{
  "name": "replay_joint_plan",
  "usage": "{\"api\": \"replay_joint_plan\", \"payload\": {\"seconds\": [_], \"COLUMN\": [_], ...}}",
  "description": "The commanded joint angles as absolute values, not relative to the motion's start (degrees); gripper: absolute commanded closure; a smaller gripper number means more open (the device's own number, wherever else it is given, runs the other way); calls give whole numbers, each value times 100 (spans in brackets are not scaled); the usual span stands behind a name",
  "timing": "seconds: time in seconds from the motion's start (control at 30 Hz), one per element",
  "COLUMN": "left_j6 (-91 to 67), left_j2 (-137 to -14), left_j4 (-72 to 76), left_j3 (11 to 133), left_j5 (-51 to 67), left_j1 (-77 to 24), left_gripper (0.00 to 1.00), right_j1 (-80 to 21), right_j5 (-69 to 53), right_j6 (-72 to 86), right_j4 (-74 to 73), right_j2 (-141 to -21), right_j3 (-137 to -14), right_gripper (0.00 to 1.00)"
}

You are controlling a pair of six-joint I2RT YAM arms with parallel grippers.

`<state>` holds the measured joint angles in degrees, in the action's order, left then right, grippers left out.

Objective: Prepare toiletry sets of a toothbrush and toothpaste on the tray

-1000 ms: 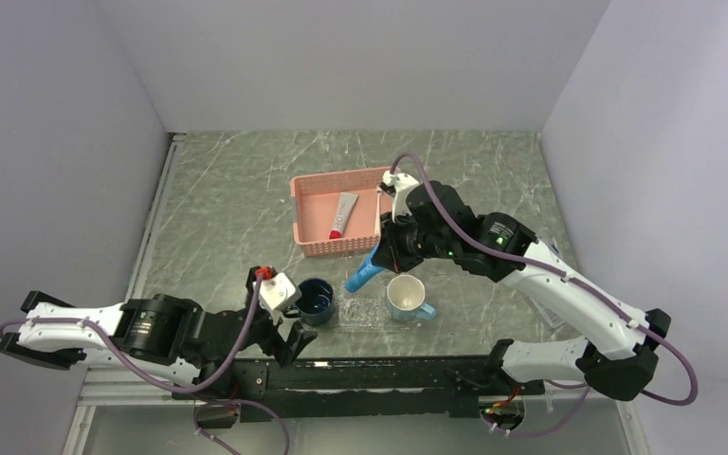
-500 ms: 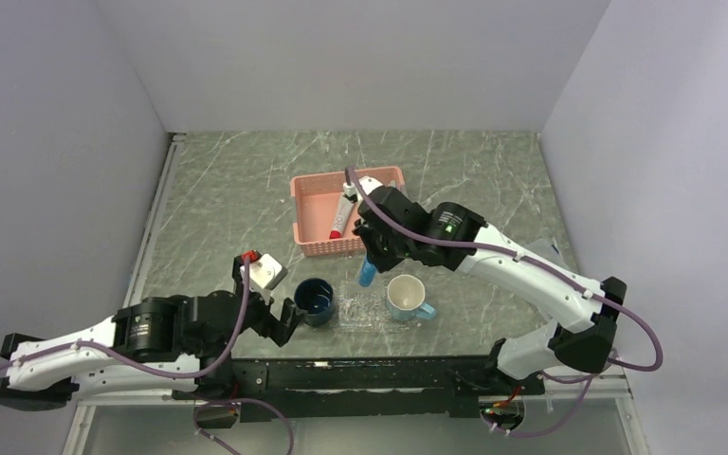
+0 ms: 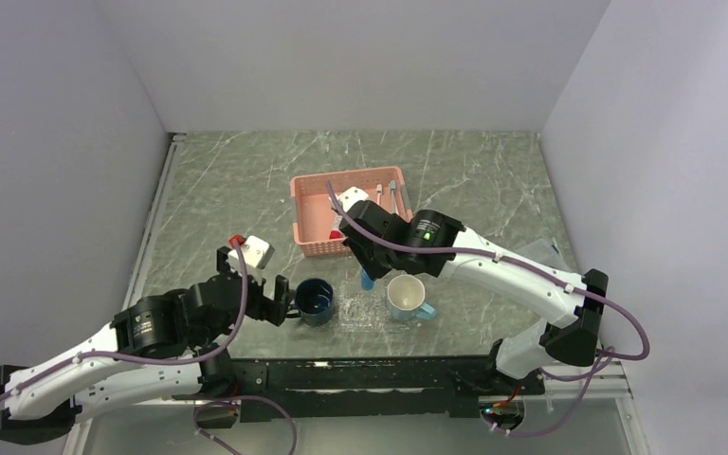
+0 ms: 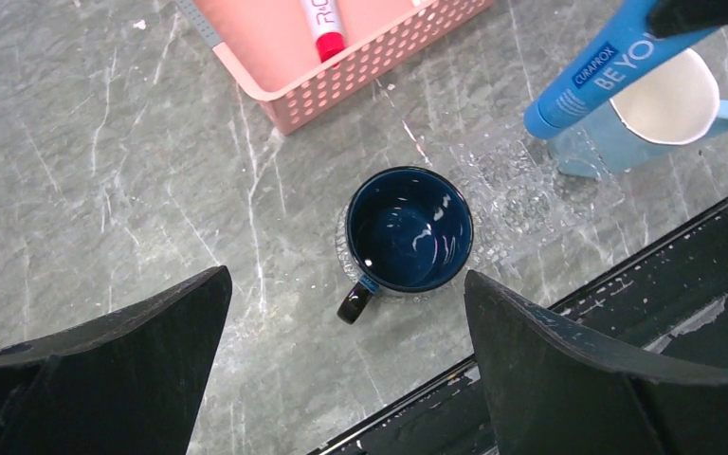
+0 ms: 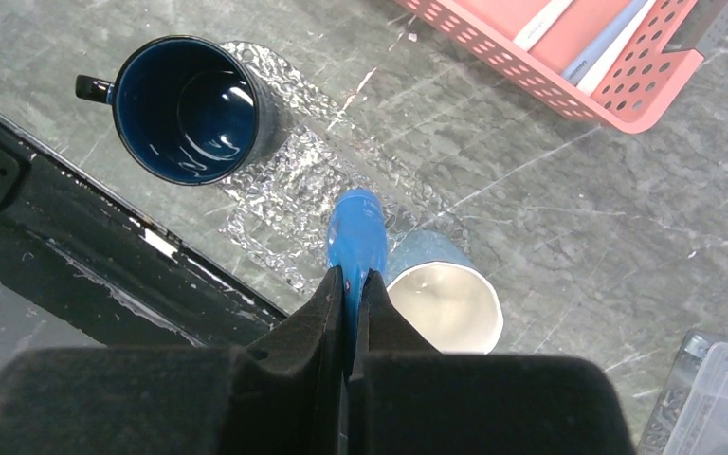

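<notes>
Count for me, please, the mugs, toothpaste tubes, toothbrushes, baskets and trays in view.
Mugs: 2, dark blue mug, light blue mug
Toothpaste tubes: 2, blue tube, white tube
Toothbrushes: 3
Pink basket: 1
Clear tray: 1
Total: 9

Left wrist view, upper right: blue flat plastic toothpaste tube [image 4: 597, 71] reads "CURAPROX" and "BE YOU" in white | top centre: white toothpaste tube with red cap [image 4: 320, 19], grey lettering cut off, starts "RO"

The right gripper [image 5: 351, 286] holds the blue toothpaste [image 5: 356, 227] over the tray [image 5: 275, 185] while the left gripper [image 4: 345, 282] moves beside the dark mug [image 4: 408, 232].
</notes>
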<state>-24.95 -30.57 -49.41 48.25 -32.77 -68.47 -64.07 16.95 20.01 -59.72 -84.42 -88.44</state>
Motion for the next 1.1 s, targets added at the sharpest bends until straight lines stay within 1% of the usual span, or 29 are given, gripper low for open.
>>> {"api": "replay_joint_plan", "payload": {"seconds": [0.0, 0.1, 0.27, 0.43, 1.07], "left_j6": [-2550, -2477, -2269, -2182, -2157], "left_j2": [-3133, -3234, -3326, -3249, -3020], "left_j4": [-4906, -4816, -4527, -4286, -4386], "left_j3": [4907, 4849, 4793, 4684, 4588], "left_j5": [-3131, -2904, -2179, -1955, -1941], "left_j1": [-6526, -6104, -5283, -4864, -4794], "left_gripper": [1, 1, 1, 1, 1], "right_j1": [-6493, -6526, -6575, -6619, -6623], "right_j5": [1942, 1978, 2041, 2047, 2157], "right_j6": [2129, 2181, 2270, 2351, 2466], "right_j4": [-5833, -5818, -5762, -5615, -5079], "right_j2": [-8378, -8362, -8307, -8245, -8201], "right_j3": [-8871, -8788, -8653, -8469, -7903], "right_gripper": [100, 100, 100, 100, 100]}}
